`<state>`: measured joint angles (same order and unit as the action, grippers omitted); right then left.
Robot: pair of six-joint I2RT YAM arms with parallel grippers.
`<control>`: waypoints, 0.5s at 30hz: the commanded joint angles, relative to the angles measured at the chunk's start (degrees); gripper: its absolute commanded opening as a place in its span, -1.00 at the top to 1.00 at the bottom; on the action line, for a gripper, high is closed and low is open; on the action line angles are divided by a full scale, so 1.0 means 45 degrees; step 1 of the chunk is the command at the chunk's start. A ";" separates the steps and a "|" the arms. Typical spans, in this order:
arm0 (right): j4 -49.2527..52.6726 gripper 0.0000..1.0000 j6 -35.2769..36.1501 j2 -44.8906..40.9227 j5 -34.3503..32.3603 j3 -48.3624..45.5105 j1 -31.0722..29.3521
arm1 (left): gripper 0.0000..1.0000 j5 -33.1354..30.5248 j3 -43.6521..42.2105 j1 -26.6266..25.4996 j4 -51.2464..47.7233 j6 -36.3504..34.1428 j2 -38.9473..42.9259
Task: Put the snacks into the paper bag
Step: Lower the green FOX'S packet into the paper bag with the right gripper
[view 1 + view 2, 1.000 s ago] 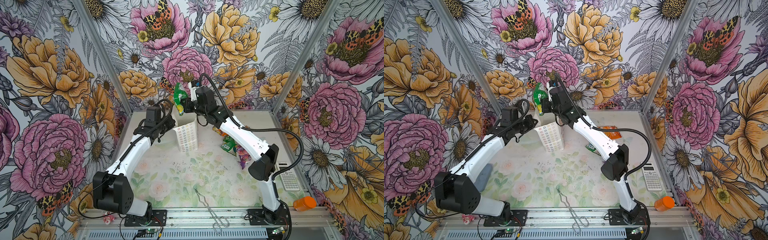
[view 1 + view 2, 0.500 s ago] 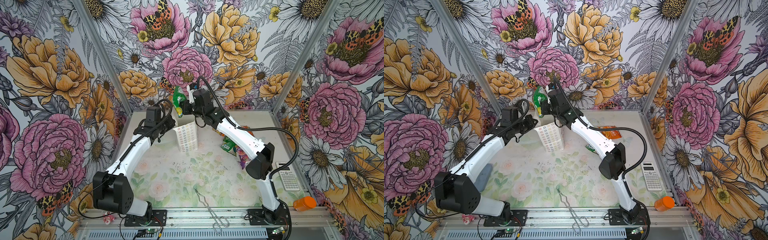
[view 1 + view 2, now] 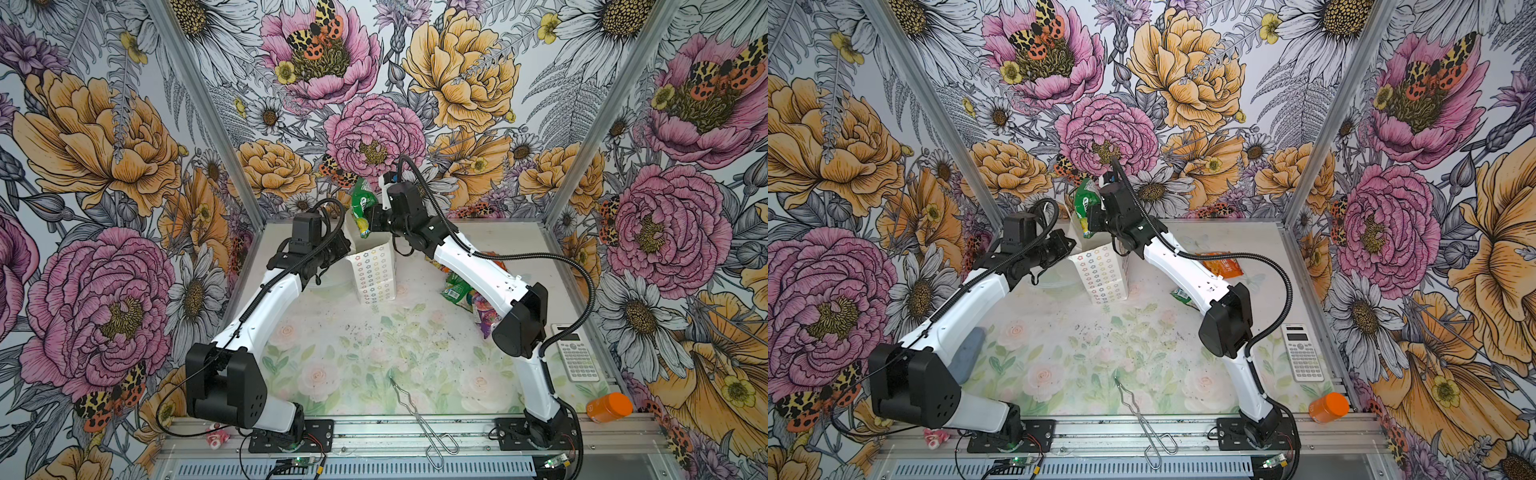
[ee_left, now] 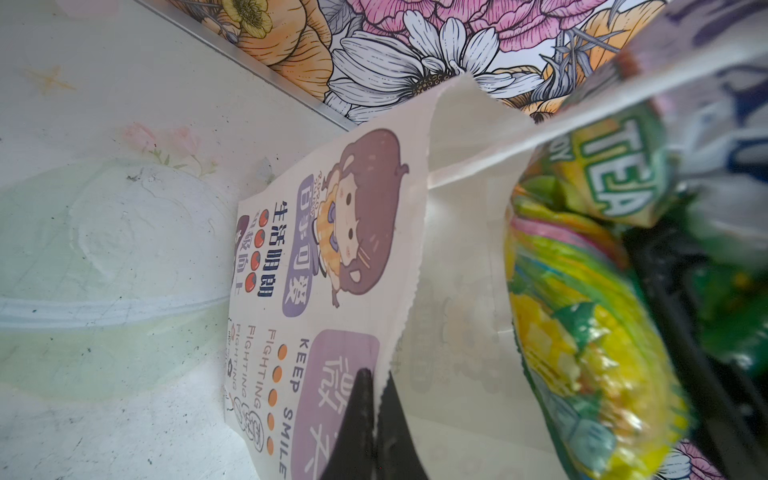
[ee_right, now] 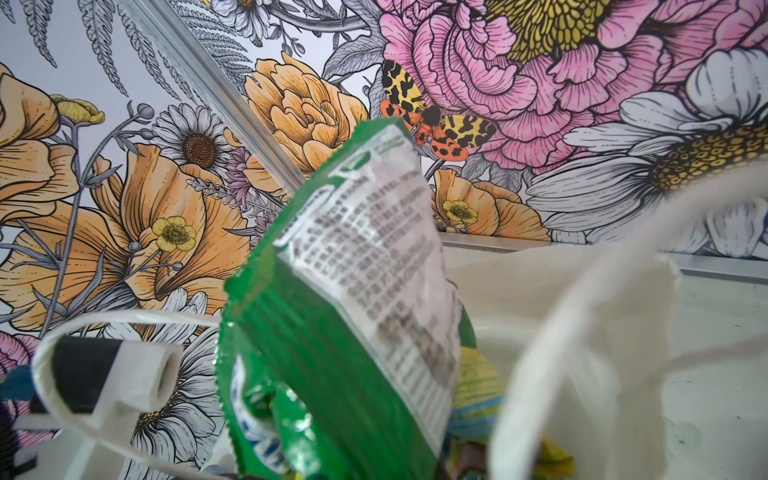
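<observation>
The white paper bag (image 3: 374, 270) stands upright at the back middle of the table, flower outlines on its side and a cartoon girl (image 4: 361, 216) on its face. My left gripper (image 3: 343, 245) is shut on the bag's top rim, and its black fingers (image 4: 365, 415) pinch the paper edge. My right gripper (image 3: 372, 218) is shut on a green snack packet (image 3: 360, 203) (image 5: 340, 332) with a yellow lower end. It hangs over the bag's open mouth (image 4: 465, 249). More snacks lie right of the bag under the right arm: orange (image 3: 1223, 264), green (image 3: 455, 289) and purple-pink (image 3: 484, 316).
A calculator (image 3: 575, 353) lies at the right edge with an orange bottle (image 3: 609, 407) in front of it. Metal tongs (image 3: 419, 415) lie at the front middle and a pink-white toy (image 3: 218, 436) on the front rail. A clear round lid (image 4: 104, 270) sits left of the bag.
My right arm has come down a little with the green packet, staying over the bag. The left arm and the bag have not moved.
</observation>
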<state>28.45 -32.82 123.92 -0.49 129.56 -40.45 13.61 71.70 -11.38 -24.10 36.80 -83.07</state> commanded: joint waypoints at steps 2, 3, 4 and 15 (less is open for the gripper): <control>-0.0598 0.60 -0.0110 -0.0291 -0.0257 -0.0038 0.0062 | 1.00 0.0244 0.0009 -0.0018 0.0258 0.0105 0.0139; -0.0599 0.54 -0.0109 -0.0308 -0.0259 -0.0051 0.0062 | 1.00 0.0252 0.0023 -0.0030 0.0258 0.0104 0.0139; -0.0599 0.49 -0.0095 -0.0311 -0.0252 -0.0070 0.0072 | 1.00 0.0246 0.0023 -0.0019 0.0277 0.0104 0.0139; -0.0609 0.21 0.0027 -0.0410 0.0022 -0.0106 0.0140 | 1.00 0.0261 0.0130 -0.0030 0.0272 0.0104 0.0019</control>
<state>27.29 -33.21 123.90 -0.82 129.14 -40.14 13.67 71.72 -11.40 -24.08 36.82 -83.11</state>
